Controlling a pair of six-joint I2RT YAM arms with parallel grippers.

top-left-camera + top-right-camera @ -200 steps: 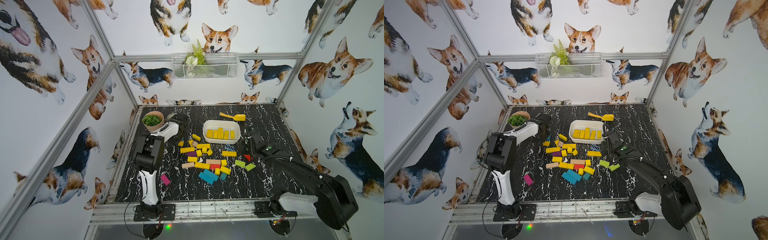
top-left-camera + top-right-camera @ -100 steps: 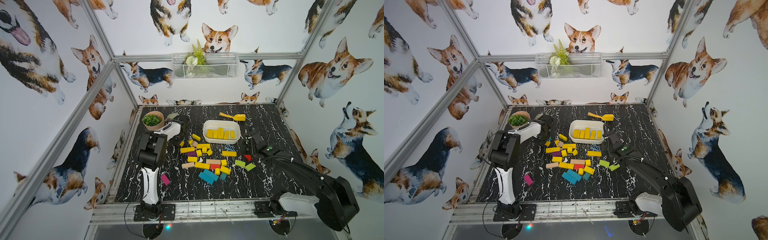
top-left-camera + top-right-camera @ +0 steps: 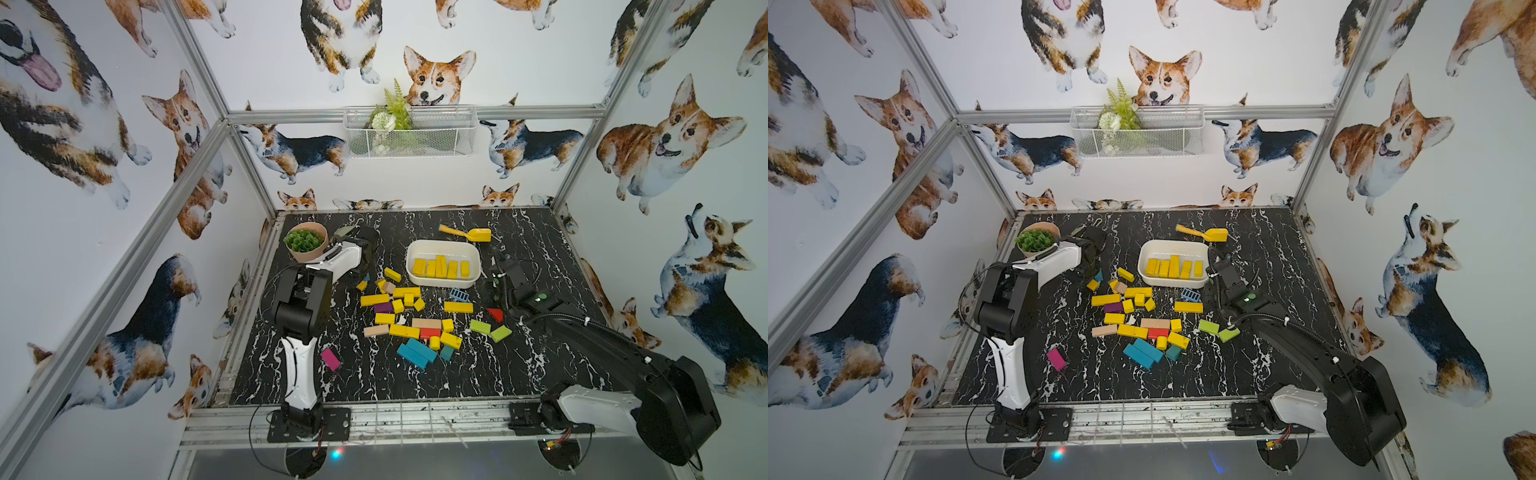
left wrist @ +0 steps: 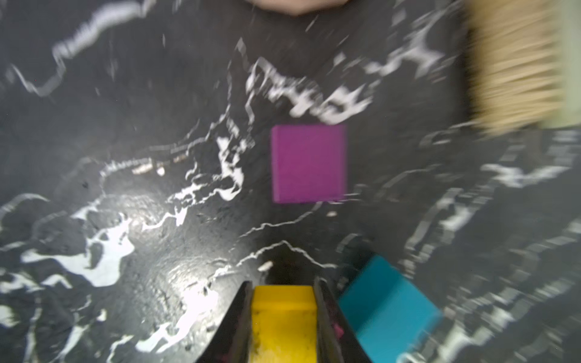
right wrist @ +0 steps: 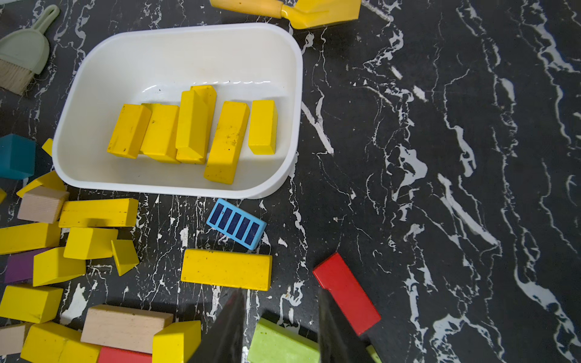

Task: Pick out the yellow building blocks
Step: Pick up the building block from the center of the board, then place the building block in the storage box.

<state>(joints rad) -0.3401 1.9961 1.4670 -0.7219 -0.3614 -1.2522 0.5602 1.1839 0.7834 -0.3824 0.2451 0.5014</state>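
1. Jaws of the left gripper [image 4: 283,284], at the pile's far left edge, clamp a small bright-yellow wooden block [image 4: 283,323], apparently to carry it off.
2. Loose yellow building blocks [image 3: 374,299] lie mid-table among other colours; sorted yellow bars [image 5: 191,125] sit in the white plastic tub [image 5: 176,47].
3. Right gripper [image 5: 280,292] hovers parted and empty near a long yellow wooden bar [image 5: 226,268], probably its next pick.
4. No legible writing anywhere.

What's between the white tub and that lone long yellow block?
A small blue striped block, lying between the white tub and the long yellow block, seen clearly in the right wrist view.
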